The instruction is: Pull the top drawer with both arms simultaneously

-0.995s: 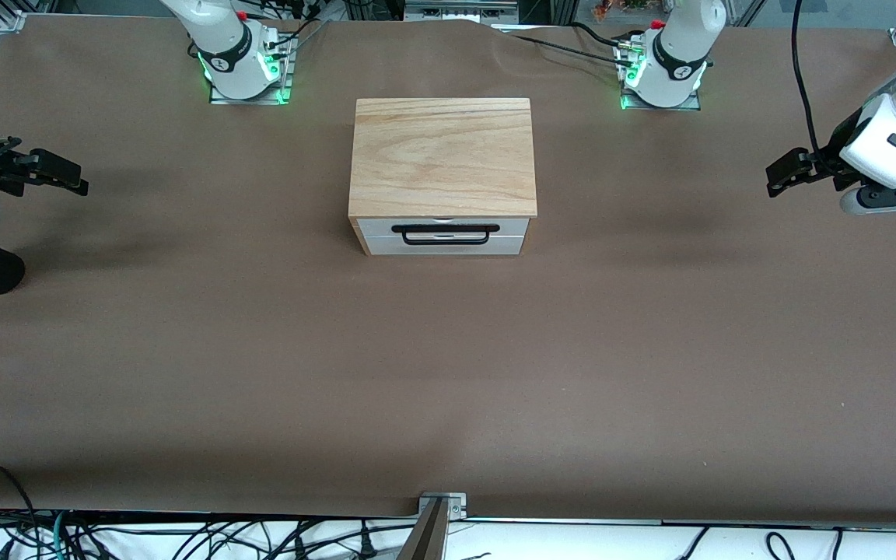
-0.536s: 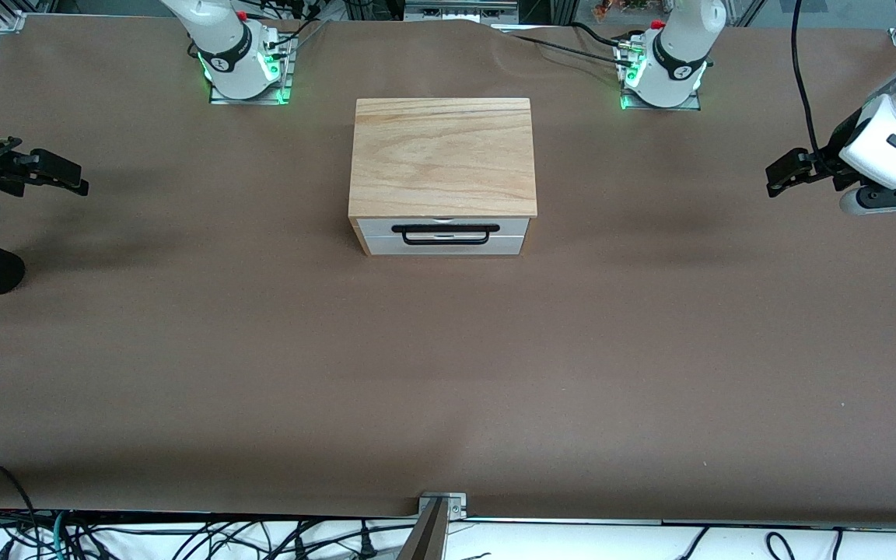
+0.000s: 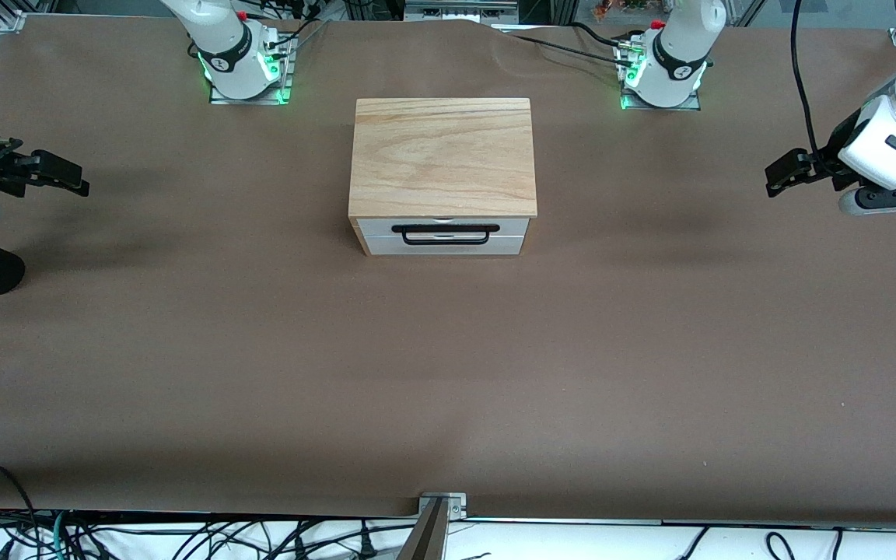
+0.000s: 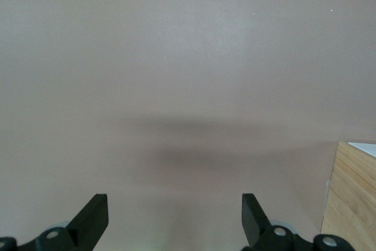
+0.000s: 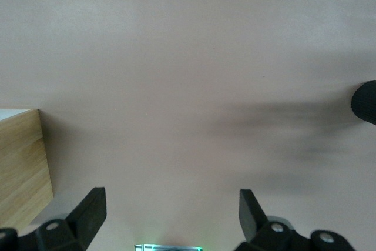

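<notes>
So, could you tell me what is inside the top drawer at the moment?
That cannot be seen: the top drawer is shut, only its white front and black handle showing under the wooden box. Nothing rests on the box.

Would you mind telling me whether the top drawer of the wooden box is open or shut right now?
Shut. The top drawer's white front sits flush with the box's front, and none of its inside shows.

Top drawer point(image 3: 443, 233) in box point(image 3: 442, 155) on table point(image 3: 448, 373).

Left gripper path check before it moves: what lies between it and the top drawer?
Nothing: the front view shows only bare brown table between left gripper and top drawer.
</notes>
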Available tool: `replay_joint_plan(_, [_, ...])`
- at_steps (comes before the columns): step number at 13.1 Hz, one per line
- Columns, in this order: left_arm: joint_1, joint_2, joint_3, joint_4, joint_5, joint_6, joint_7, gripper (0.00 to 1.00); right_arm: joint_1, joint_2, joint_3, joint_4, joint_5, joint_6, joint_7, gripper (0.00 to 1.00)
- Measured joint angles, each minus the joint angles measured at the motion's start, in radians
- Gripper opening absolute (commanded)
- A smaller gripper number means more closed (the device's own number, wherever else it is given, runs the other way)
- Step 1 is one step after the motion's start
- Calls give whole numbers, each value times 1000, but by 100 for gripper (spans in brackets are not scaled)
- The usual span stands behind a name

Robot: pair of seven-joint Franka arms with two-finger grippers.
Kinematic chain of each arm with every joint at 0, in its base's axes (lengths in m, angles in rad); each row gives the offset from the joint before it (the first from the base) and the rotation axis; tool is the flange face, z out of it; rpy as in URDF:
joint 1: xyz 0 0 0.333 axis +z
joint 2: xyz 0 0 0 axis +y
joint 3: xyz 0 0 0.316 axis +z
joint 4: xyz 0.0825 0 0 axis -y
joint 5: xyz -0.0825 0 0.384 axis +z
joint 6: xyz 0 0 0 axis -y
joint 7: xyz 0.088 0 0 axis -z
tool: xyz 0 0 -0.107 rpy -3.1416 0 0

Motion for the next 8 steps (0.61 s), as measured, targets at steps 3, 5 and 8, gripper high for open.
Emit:
replay_joint_plan(3, [0,0,0,0,-1,0,0,100,16,13,2,0,10,-1,-1,100])
replay_joint_plan(5, [0,0,0,-1,-1,0,0,100,30,30,4,0,66,-3,-1,100])
replay_joint_plan(8, [0,0,0,-1,-1,2,0,100,34,65,5,-2,200,-47,-15,100])
